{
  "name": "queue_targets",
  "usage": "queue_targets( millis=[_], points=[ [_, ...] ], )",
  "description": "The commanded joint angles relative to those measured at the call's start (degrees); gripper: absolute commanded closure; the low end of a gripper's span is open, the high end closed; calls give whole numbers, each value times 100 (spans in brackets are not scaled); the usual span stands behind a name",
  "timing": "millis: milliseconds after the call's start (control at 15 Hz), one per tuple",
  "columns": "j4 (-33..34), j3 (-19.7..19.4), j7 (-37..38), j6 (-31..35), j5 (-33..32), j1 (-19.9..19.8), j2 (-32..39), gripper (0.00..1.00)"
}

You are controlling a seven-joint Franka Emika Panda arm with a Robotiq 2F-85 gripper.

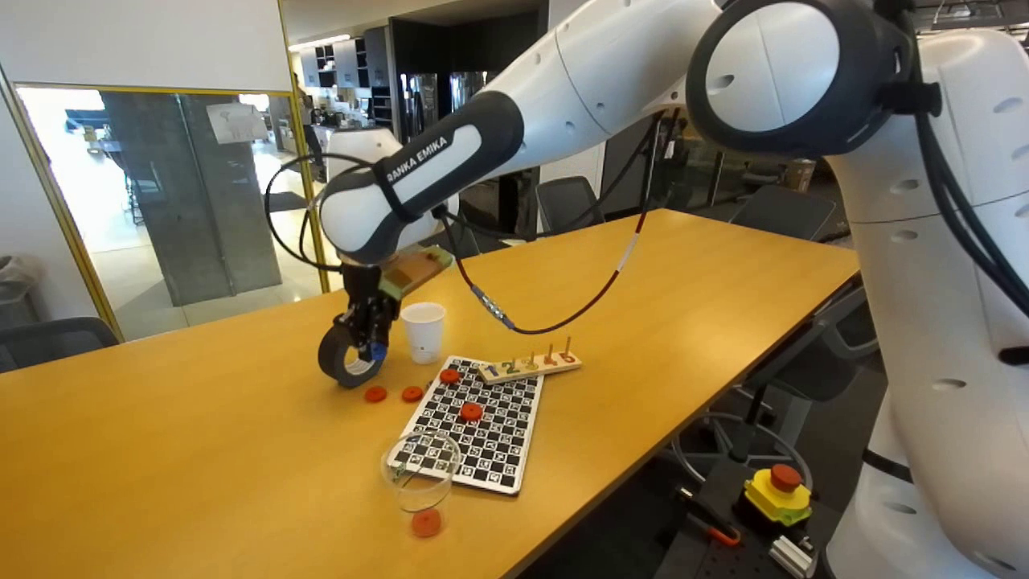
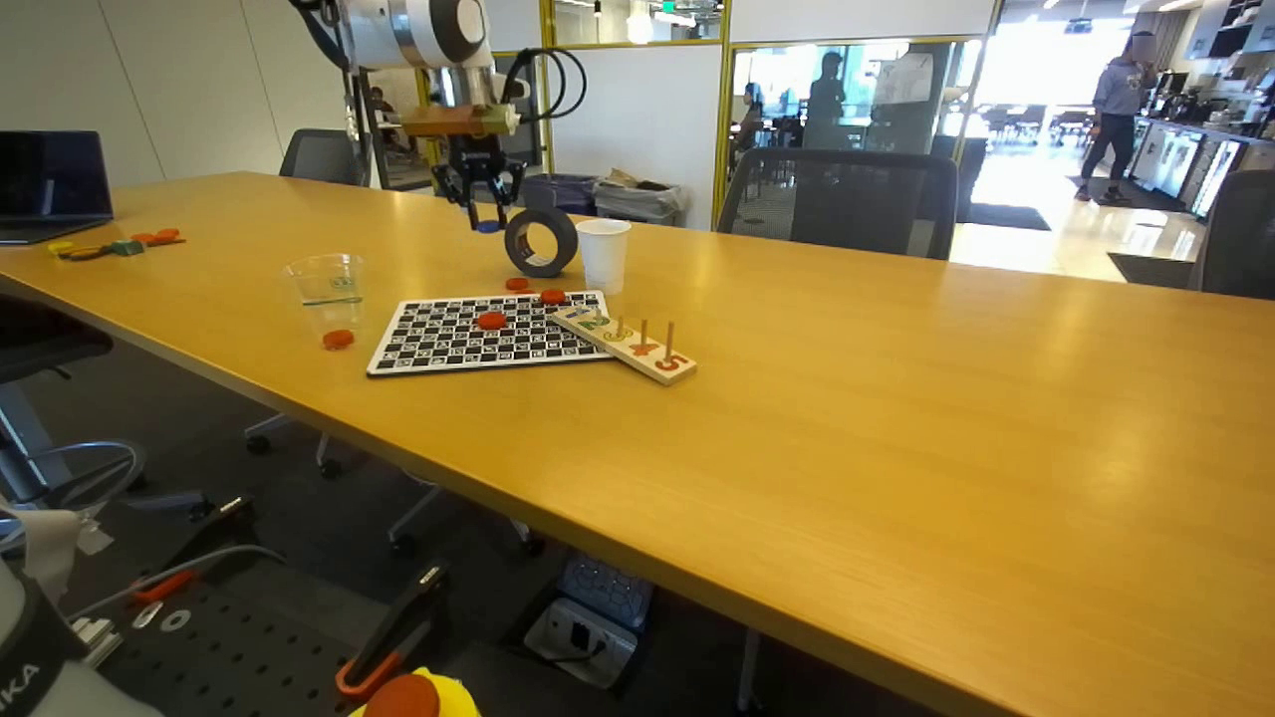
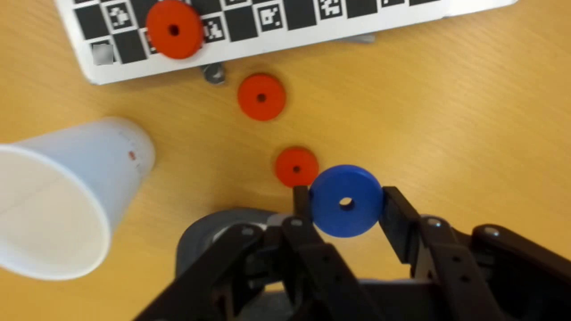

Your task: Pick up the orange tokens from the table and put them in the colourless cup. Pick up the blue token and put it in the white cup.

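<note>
My gripper (image 3: 342,203) is shut on the blue token (image 3: 331,216), its pads pinching the disc at opposite edges. Exterior views place this grip above the table (image 1: 241,434), close to the tape roll. The white cup (image 1: 424,331) stands upright nearby, its open mouth showing left of the gripper in the wrist view. Two orange tokens (image 3: 262,97) lie flat on the wood; one orange token (image 3: 175,33) and another (image 1: 471,412) rest on a checkered board. Nearer the robot, the colourless cup (image 2: 327,284) stands with an orange token (image 2: 339,340) showing at its bottom.
A black tape roll (image 2: 518,247) stands on edge beside the gripper and white cup. The checkered board (image 1: 498,470) lies flat, with a numbered peg strip (image 1: 526,370) across its corner. A laptop (image 2: 55,184) and tools (image 2: 125,247) are farther along the table.
</note>
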Motion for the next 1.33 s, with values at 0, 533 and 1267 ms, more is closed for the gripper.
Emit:
queue_targets(
  millis=[0, 533, 1267],
  points=[
    [943, -177, 13, -689, -106, -121, 107, 79],
    [2449, -371, -208, -1451, 31, -589, 1007, 79],
    [4114, -332, -378, -2402, 232, -939, 2278, 24]
  ],
)
